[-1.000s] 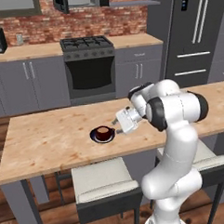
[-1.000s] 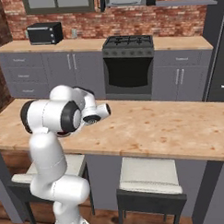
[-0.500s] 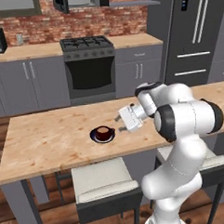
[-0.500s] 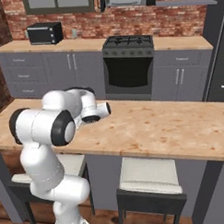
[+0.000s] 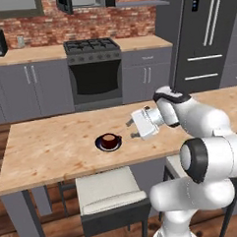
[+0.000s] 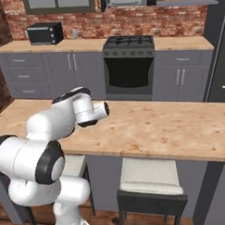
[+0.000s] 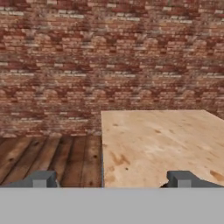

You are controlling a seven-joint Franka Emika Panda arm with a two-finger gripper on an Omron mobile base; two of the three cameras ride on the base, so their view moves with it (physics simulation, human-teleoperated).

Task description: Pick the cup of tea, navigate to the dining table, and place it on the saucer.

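Observation:
The maroon cup of tea [image 5: 109,139] stands on the dark saucer [image 5: 100,145] on the light wood dining table [image 5: 53,143], near its front edge. My gripper [image 5: 132,129] hovers just right of the cup, well above it and pointing past it, open, with nothing between its fingers. A wide gap separates the fingertips [image 5: 129,123] from the cup. In the hand view the gripper [image 7: 111,179] is open over the table's end [image 7: 153,144], facing a brick wall. In the right base view my arm [image 6: 82,111] hides the cup on the table [image 6: 156,126].
Cushioned stools [image 5: 109,190] [image 6: 152,175] are tucked under the table's near side. Behind the table stand grey cabinets, a black stove [image 5: 94,67], a dark fridge [image 5: 205,37] and a microwave [image 6: 45,33]. Wood floor [image 7: 48,157] lies past the table's end.
The arm's elbow has swung to the right and lower. The open gripper has drawn slightly back from the cup. Cup and saucer have not moved.

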